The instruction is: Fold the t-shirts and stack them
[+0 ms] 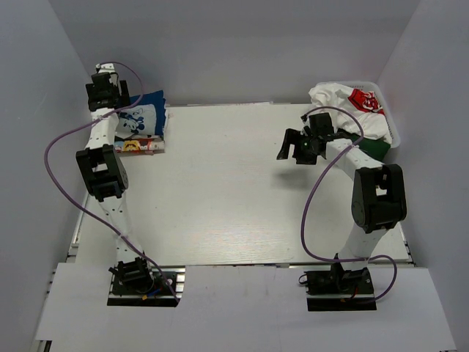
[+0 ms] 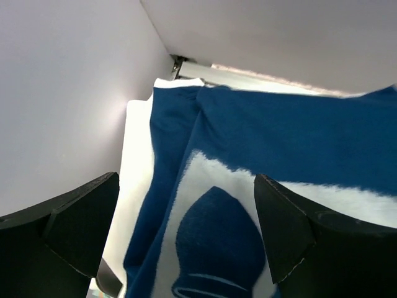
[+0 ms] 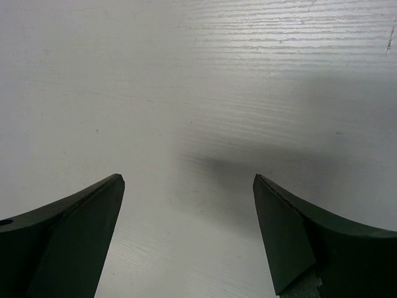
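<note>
Done: blue cartoon tee (image 1: 143, 117) folded on a stack (image 1: 139, 147), by left gripper (image 2: 186, 180).
Both grippers: wide open, empty.
To do: crumpled tees (image 1: 341, 99) in basket (image 1: 364, 80), beside right gripper (image 1: 297, 150).

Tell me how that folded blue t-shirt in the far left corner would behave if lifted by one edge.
Probably floppy: the blue t-shirt is soft cloth lying in creased layers, so a one-edge lift would likely unfold it. It looks thin, so probably light. Pushed sideways, it may bunch or slide off the folded shirt beneath.
</note>
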Controlling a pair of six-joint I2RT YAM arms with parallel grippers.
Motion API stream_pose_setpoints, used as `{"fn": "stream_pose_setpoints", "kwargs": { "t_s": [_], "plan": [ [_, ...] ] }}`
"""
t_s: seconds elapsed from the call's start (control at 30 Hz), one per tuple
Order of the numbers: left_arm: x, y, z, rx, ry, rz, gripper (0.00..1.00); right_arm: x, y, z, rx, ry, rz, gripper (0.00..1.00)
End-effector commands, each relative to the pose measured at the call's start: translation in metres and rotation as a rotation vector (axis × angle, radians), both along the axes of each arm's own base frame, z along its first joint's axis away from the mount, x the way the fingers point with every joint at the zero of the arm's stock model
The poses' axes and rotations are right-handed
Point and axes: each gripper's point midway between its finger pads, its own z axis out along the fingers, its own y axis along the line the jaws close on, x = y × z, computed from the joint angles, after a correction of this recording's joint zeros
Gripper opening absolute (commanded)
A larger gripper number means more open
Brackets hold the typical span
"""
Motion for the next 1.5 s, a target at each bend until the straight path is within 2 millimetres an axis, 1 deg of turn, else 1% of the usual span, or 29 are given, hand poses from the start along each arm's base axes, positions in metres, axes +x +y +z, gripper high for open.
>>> {"fn": "stream_pose_setpoints", "kwargs": {
  "t_s": [0.0, 0.03, 0.07, 0.17, 0.2, 0.33, 0.37, 0.43, 0.47, 0.5, 0.53, 0.57, 0.63, 0.67, 0.7, 0.77, 0.8, 0.87, 0.93, 1.03, 1.13, 1.17, 1.23, 1.27, 1.3, 1.33, 1.4, 1.43, 1.47],
  "plan": [
    [-0.004, -0.01, 0.097, -0.03, -0.213, 0.015, 0.99, 0.001, 0.004, 0.023, 0.029, -0.071, 0.023, 0.9],
    [0.0, -0.02, 0.091, -0.041, -0.209, -0.017, 0.99, 0.002, 0.004, 0.023, 0.027, -0.074, 0.025, 0.9],
    [0.0, -0.024, 0.096, -0.055, -0.227, -0.032, 0.99, 0.001, 0.004, 0.022, 0.031, -0.071, 0.024, 0.9],
    [0.007, -0.033, 0.101, -0.076, -0.254, -0.057, 0.99, -0.003, 0.005, 0.015, 0.035, -0.042, 0.032, 0.9],
    [0.009, -0.033, 0.096, -0.078, -0.246, -0.057, 0.99, -0.004, 0.006, 0.013, 0.037, -0.036, 0.034, 0.9],
    [0.02, -0.073, 0.084, -0.169, -0.246, -0.17, 0.99, -0.008, 0.003, 0.007, 0.035, -0.02, 0.028, 0.9],
    [0.018, -0.073, 0.067, -0.176, -0.218, -0.167, 0.99, -0.006, -0.002, 0.006, 0.038, -0.019, 0.012, 0.9],
    [0.02, -0.081, 0.055, -0.203, -0.221, -0.167, 0.99, -0.008, 0.007, 0.006, 0.042, -0.018, 0.032, 0.9],
    [0.018, -0.082, 0.032, -0.213, -0.177, -0.161, 0.99, -0.008, 0.006, 0.006, 0.041, -0.017, 0.031, 0.9],
    [0.015, -0.082, 0.022, -0.212, -0.158, -0.134, 0.99, -0.009, 0.005, 0.004, 0.038, -0.009, 0.029, 0.9],
    [0.012, -0.078, 0.01, -0.204, -0.141, -0.107, 0.99, -0.008, 0.005, 0.002, 0.035, -0.009, 0.03, 0.9],
    [0.004, -0.074, -0.019, -0.208, -0.108, -0.068, 0.99, -0.011, 0.003, -0.001, 0.027, 0.006, 0.024, 0.9],
    [-0.007, -0.064, -0.034, -0.184, -0.105, 0.0, 0.99, -0.01, 0.001, -0.005, 0.019, 0.014, 0.023, 0.9],
    [-0.017, -0.058, -0.06, -0.191, -0.091, 0.027, 0.99, -0.013, 0.002, -0.009, 0.017, 0.029, 0.027, 0.9],
    [-0.022, -0.05, -0.064, -0.198, -0.104, 0.045, 0.99, -0.013, 0.001, -0.012, 0.015, 0.033, 0.026, 0.9],
    [-0.032, -0.052, -0.09, -0.199, -0.098, 0.046, 0.99, -0.014, 0.002, -0.017, 0.017, 0.05, 0.031, 0.9],
    [-0.035, -0.049, -0.091, -0.189, -0.112, 0.059, 0.99, -0.013, 0.003, -0.016, 0.017, 0.045, 0.036, 0.9],
    [-0.049, -0.05, -0.111, -0.185, -0.105, 0.069, 0.99, -0.015, 0.004, -0.019, 0.022, 0.053, 0.037, 0.9],
    [-0.049, -0.047, -0.111, -0.203, -0.148, 0.073, 0.99, -0.014, 0.004, -0.017, 0.02, 0.045, 0.04, 0.9],
    [-0.046, -0.047, -0.096, -0.212, -0.185, 0.076, 0.99, -0.013, 0.003, -0.012, 0.014, 0.028, 0.042, 0.9],
    [-0.037, -0.048, -0.069, -0.213, -0.218, 0.059, 0.99, -0.011, 0.001, -0.005, 0.011, 0.009, 0.041, 0.9],
    [-0.031, -0.047, -0.037, -0.205, -0.278, 0.052, 0.99, -0.01, 0.002, 0.0, 0.011, -0.005, 0.047, 0.9],
    [-0.028, -0.052, -0.005, -0.2, -0.318, 0.037, 0.99, -0.008, 0.004, 0.007, 0.011, -0.029, 0.06, 0.9],
    [-0.025, -0.057, 0.022, -0.188, -0.357, 0.02, 0.99, -0.009, 0.004, 0.009, 0.01, -0.032, 0.062, 0.9],
    [-0.025, -0.057, 0.043, -0.183, -0.388, 0.016, 0.99, -0.007, 0.003, 0.017, 0.008, -0.055, 0.063, 0.9],
    [-0.028, -0.06, 0.085, -0.174, -0.434, -0.01, 0.99, -0.005, 0.002, 0.022, 0.007, -0.068, 0.058, 0.9],
    [-0.03, -0.075, 0.121, -0.188, -0.437, -0.096, 0.99, -0.004, 0.002, 0.036, 0.007, -0.108, 0.065, 0.9],
    [-0.039, -0.077, 0.152, -0.19, -0.428, -0.095, 0.99, -0.005, 0.002, 0.044, 0.009, -0.127, 0.066, 0.9],
    [-0.044, -0.08, 0.163, -0.206, -0.419, -0.101, 0.99, -0.008, 0.003, 0.056, 0.015, -0.154, 0.07, 0.9]
  ]
}}
